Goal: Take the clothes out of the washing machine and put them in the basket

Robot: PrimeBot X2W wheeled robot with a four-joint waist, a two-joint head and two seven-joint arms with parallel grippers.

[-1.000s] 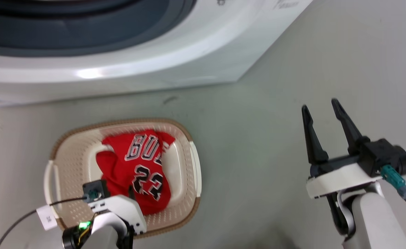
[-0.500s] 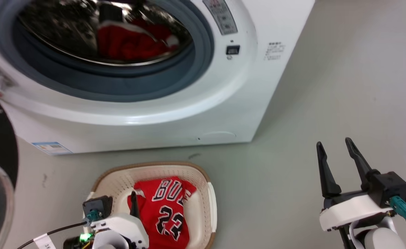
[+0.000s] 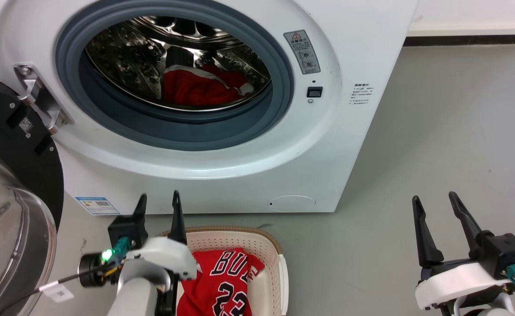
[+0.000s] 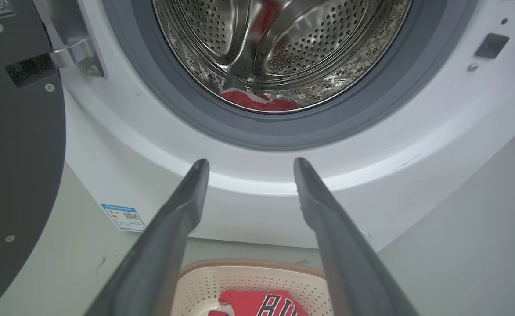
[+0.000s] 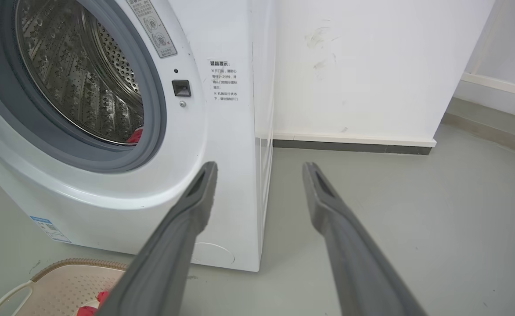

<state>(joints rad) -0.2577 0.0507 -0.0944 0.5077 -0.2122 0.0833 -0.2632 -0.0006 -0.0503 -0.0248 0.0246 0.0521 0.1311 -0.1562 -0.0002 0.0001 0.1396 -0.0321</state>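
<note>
The white washing machine stands open, and a red garment with white trim lies at the bottom of its steel drum. It shows as a red garment in the left wrist view too. On the floor in front sits the cream basket holding a red "BULLS 23" jersey. My left gripper is open and empty above the basket's left edge, pointing at the machine's front. My right gripper hangs open and empty over the floor to the right.
The black-rimmed glass door is swung wide open at the left, close to my left arm. Bare grey floor spreads to the right of the machine, ending at a white wall with a dark skirting.
The head camera has tilted up, bringing the drum and door into view. My left gripper has risen out of the basket, leaving the jersey there, and now points at the machine.
</note>
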